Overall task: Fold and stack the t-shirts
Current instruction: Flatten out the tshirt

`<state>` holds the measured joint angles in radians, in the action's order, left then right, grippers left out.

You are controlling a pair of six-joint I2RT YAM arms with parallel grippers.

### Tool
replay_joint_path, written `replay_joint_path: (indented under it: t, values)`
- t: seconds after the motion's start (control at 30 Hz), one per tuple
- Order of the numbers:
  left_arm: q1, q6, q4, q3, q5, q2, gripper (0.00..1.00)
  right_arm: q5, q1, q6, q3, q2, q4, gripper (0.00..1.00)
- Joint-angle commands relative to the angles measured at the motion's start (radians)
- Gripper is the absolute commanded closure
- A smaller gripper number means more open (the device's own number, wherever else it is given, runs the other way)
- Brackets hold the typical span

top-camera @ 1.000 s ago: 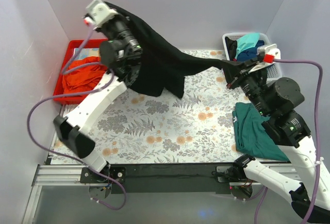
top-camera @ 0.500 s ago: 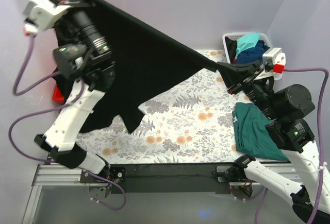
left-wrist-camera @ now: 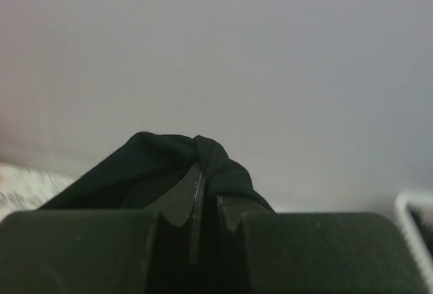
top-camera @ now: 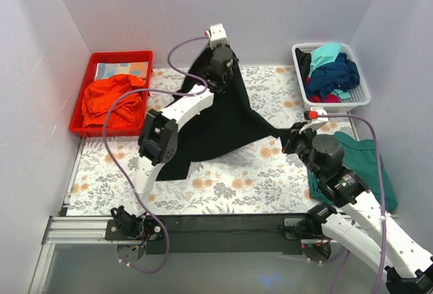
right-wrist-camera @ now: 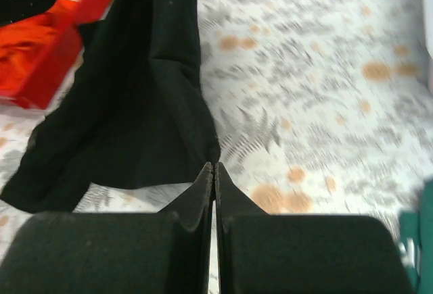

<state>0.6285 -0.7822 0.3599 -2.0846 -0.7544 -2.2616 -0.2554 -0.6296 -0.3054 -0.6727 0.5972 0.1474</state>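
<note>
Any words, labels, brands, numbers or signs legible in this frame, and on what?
None can be read. The black t-shirt, the red tray, the white basket and the floral table cover carry no legible text, and the small white label on the teal shirt is too small to read.

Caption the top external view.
Left end effector and right end effector hold a black cloth t-shirt stretched over the floral tablecloth.

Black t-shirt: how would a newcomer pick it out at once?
On the floral mat, between the red tray and the white basket, the black t-shirt spreads from the left gripper to the right gripper. Unlike the heaped orange cloth and teal shirt, it is black and gripped at two ends.
</note>
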Motion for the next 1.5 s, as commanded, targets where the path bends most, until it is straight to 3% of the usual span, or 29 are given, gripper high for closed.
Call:
replay_joint_path:
  t: [0.0, 0.27, 0.3, 0.37, 0.4, 0.47, 0.53, 0.63, 0.67, 0.73, 0.77, 0.9, 1.1, 1.23, 1.3, 1.47]
  values:
    - [-0.003, -0.196, -0.13, -0.063, 0.154, -0.105, 1.0, -0.275, 0.001, -0.125, 0.062, -0.068, 0.061, 0.99]
    - [0.017, -0.174, -0.174, -0.078, 0.398, -0.24, 0.98, -0.476, 0.001, -0.233, 0.082, -0.103, 0.182, 0.99]
    - [0.019, -0.151, -0.182, -0.083, 0.406, -0.249, 0.79, -0.496, 0.001, -0.239, 0.079, -0.087, 0.188, 0.99]
    - [0.019, -0.138, -0.214, -0.098, 0.388, -0.25, 0.56, -0.499, 0.001, -0.244, 0.07, -0.071, 0.204, 0.99]
    - [0.019, -0.132, -0.222, -0.097, 0.377, -0.242, 0.3, -0.499, 0.001, -0.257, 0.068, -0.059, 0.21, 0.99]
    - [0.019, -0.111, -0.234, -0.077, 0.308, -0.208, 0.21, -0.484, 0.001, -0.259, 0.068, -0.053, 0.211, 0.99]
    - [0.019, -0.095, -0.256, -0.054, 0.238, -0.159, 0.19, -0.479, 0.001, -0.262, 0.07, -0.045, 0.211, 0.99]
    - [0.019, -0.207, -0.451, -0.034, -0.015, -0.092, 0.19, -0.476, 0.001, -0.267, 0.073, -0.033, 0.215, 0.99]
    - [0.017, -0.377, -0.658, 0.003, -0.063, -0.035, 0.19, -0.479, 0.001, -0.268, 0.073, -0.03, 0.215, 0.99]
    - [0.019, -0.606, -0.862, 0.091, -0.128, 0.034, 0.19, -0.478, 0.001, -0.276, 0.081, -0.027, 0.215, 0.99]
    - [0.017, -0.758, -0.975, 0.224, -0.138, 0.116, 0.19, -0.478, 0.001, -0.281, 0.082, -0.024, 0.215, 0.99]
    - [0.011, -0.815, -0.974, 0.527, -0.094, 0.281, 0.18, -0.475, 0.001, -0.279, 0.088, 0.007, 0.216, 0.99]
    - [-0.021, -1.006, -1.203, 0.675, -0.048, 0.405, 0.19, -0.466, -0.001, -0.282, 0.101, 0.013, 0.208, 0.99]
    - [-0.05, -1.1, -1.187, 0.965, -0.016, 0.575, 0.37, -0.455, -0.001, -0.284, 0.114, 0.007, 0.202, 0.99]
    - [-0.064, -1.123, -1.176, 1.034, -0.017, 0.641, 0.48, -0.441, -0.001, -0.279, 0.119, 0.013, 0.196, 0.99]
    - [-0.067, -1.172, -1.253, 1.087, -0.062, 0.786, 0.49, -0.415, -0.001, -0.262, 0.11, 0.045, 0.196, 0.99]
